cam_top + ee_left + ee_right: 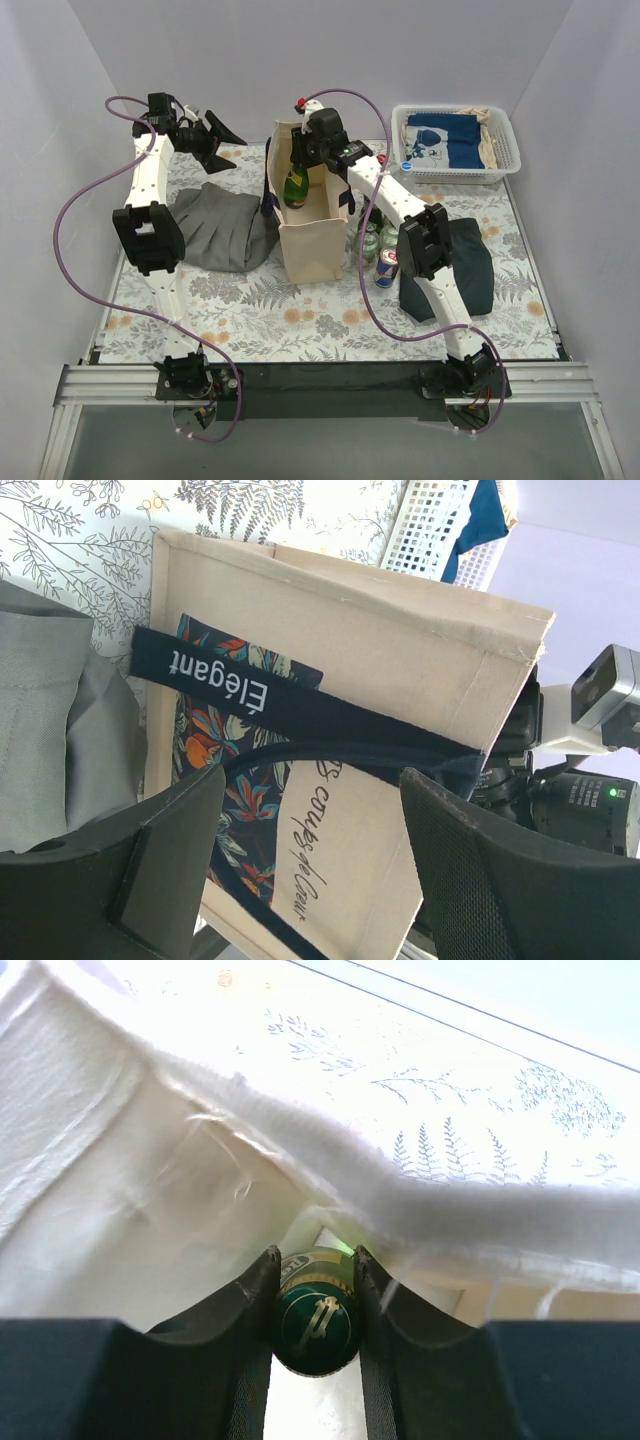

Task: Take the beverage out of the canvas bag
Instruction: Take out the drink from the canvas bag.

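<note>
The cream canvas bag (pixel 310 235) with navy handles stands open at the table's middle. A green glass bottle (pixel 296 182) stands tilted inside its mouth. My right gripper (pixel 300 150) is shut on the bottle's neck just below the green cap (pixel 316 1325), its fingers (pixel 250 1305) pressed on both sides, inside the bag. My left gripper (pixel 222 135) is open and empty at the back left, raised and apart from the bag; in its wrist view the bag's printed side (pixel 330 780) and a navy handle (pixel 250 695) show between the wide jaws.
Grey cloth (pixel 215 230) lies left of the bag. Several cans and bottles (pixel 378 245) stand right of it, with dark cloth (pixel 460 270) beyond. A white plastic basket (pixel 455 145) holding blue cloth sits at the back right. White walls enclose the table.
</note>
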Robot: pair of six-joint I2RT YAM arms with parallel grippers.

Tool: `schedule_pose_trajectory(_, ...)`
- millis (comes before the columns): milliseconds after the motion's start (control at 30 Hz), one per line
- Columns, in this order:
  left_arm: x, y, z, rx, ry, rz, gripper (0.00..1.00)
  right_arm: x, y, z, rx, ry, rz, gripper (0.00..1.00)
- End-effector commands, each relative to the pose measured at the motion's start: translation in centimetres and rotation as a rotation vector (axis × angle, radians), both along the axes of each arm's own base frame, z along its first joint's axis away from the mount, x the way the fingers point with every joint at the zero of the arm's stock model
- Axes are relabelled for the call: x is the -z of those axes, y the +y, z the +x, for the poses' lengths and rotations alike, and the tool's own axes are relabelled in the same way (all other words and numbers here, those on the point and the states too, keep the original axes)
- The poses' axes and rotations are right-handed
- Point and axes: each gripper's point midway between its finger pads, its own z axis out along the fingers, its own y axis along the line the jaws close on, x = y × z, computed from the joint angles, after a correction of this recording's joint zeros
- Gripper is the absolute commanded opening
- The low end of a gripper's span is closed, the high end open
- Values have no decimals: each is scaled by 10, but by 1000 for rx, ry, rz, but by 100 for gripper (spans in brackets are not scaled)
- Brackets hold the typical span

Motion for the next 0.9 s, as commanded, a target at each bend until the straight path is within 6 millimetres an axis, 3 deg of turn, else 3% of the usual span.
schedule_pose_trajectory(0,-44,-5,-12,13,-83,-7,70,-3,10,-6,-19,7,20,15)
schedule_pose_trajectory(67,-44,-5,-11,16,-84,-10,70,-4,11,-7,-24,7,22,1)
schedule_pose_trajectory(367,-44,-5,-12,12,-78,-13,70,-22,15,-15,-45,-31,10,1)
schedule_pose_trajectory(467,-41,-5,-14,10,-62,-10,70,-35,12,-18,-38,-67,-13,1)
schedule_pose_trajectory(667,-39,-3,-17,-5,-45,10,70,-87,0,-28,-2,-178,-48,1)
schedule_pose_trajectory(867,-40,2,-18,-35,-37,53,70,-108,-7,-35,10,-219,-59,1)
